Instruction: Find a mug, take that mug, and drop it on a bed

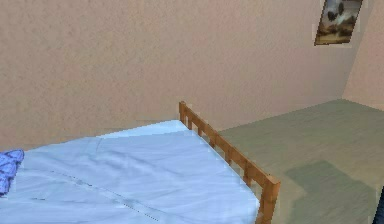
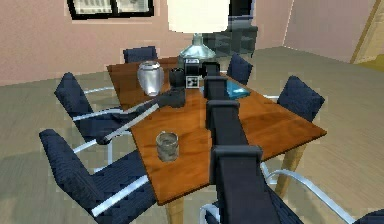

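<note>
A bed (image 1: 120, 170) with a light blue sheet and a wooden end rail (image 1: 225, 150) lies low in the forward view. In the arm side view my arm (image 2: 228, 130) reaches out over a wooden dining table (image 2: 270, 125). The gripper (image 2: 168, 99) is a dark shape left of the two white squares, close to a silvery jar (image 2: 150, 77). I cannot tell whether it holds anything. A short glass cup (image 2: 167, 145) stands on the table's near part, left of the arm. No shape here reads clearly as a mug.
Several blue chairs (image 2: 85, 100) ring the table. A lamp (image 2: 200, 40) with a white shade stands at the table's far end, a teal thing (image 2: 238, 90) right of the arm. A blue pillow (image 1: 8, 170) lies on the bed; green carpet (image 1: 310, 140) spreads beside it.
</note>
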Available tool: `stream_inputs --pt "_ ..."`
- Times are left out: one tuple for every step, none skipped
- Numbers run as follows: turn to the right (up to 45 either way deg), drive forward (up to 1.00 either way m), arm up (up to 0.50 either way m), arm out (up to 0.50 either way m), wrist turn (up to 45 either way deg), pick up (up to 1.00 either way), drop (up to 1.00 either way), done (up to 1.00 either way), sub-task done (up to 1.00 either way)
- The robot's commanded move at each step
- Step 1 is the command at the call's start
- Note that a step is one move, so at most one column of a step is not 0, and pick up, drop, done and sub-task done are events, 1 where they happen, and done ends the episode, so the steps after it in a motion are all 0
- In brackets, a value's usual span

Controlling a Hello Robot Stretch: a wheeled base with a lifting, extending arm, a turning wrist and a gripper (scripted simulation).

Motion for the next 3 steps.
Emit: stream_inputs --pt "0.0 0.0 0.0 0.0 45.0 0.0 0.0 0.0 0.0" --pt "0.0 0.0 0.0 0.0 15.0 0.0 0.0 0.0 0.0" --pt "0.0 0.0 -0.3 0.0 0.0 0.0 0.0 0.0 0.0"
